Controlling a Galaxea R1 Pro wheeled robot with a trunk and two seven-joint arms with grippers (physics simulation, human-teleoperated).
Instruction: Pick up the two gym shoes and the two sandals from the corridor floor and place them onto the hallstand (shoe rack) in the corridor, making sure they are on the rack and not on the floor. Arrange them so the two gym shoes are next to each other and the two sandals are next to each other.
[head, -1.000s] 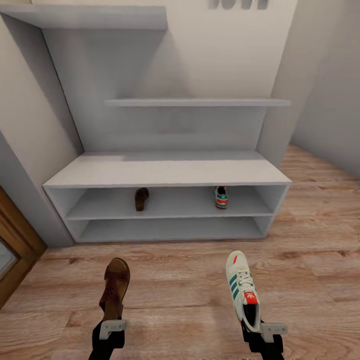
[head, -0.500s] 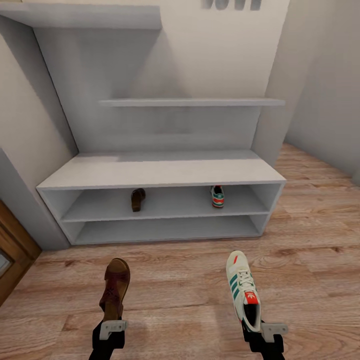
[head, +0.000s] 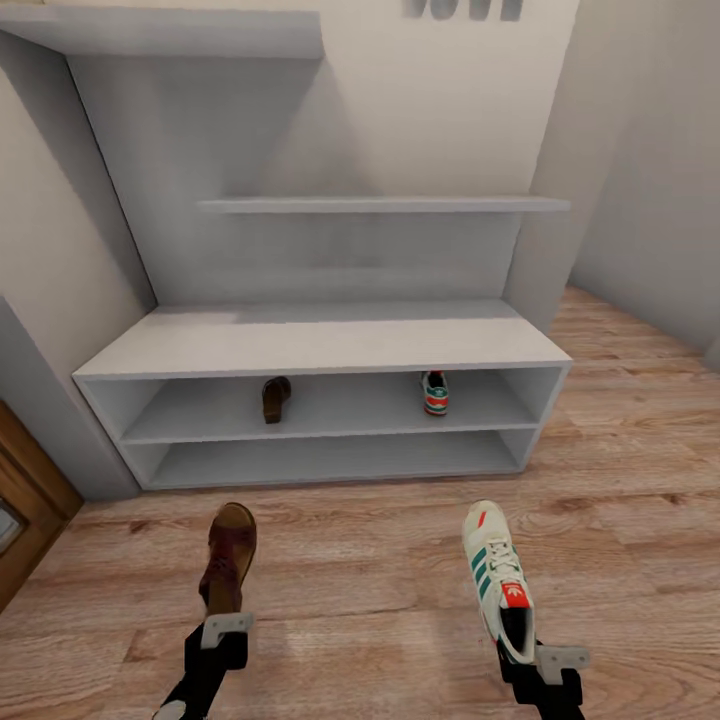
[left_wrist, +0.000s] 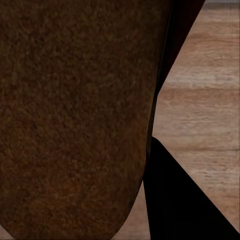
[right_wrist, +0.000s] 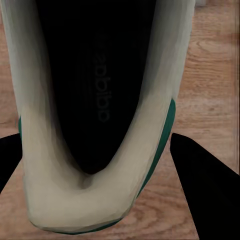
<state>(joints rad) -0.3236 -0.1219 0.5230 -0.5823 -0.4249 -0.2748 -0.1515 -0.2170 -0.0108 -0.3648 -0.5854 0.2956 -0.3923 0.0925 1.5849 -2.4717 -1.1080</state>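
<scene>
My left gripper (head: 226, 628) is shut on the heel of a brown sandal (head: 229, 568), held toe-forward above the corridor floor (head: 360, 580). In the left wrist view its dark brown footbed (left_wrist: 70, 115) lies against one dark finger (left_wrist: 185, 210). A white gym shoe (head: 498, 580) with green stripes hangs in my right gripper (head: 535, 655), which is shut on its heel. The right wrist view looks into the shoe's opening (right_wrist: 100, 100) between both fingers (right_wrist: 207, 190). Ahead stands the hallstand (head: 320, 345). Its upper open shelf holds the other sandal (head: 276, 398) at left and the other gym shoe (head: 435, 393) at right.
A wooden door frame (head: 25, 500) sits at the left edge. Grey walls close in left and right of the rack. Two stepped upper shelves (head: 385, 204) hang above the bench top. The lower open shelf (head: 330, 458) is bare.
The view shifted slightly as the camera moved. The left gripper and sandal edged forward toward the rack; the right gripper and gym shoe drifted a little right.
</scene>
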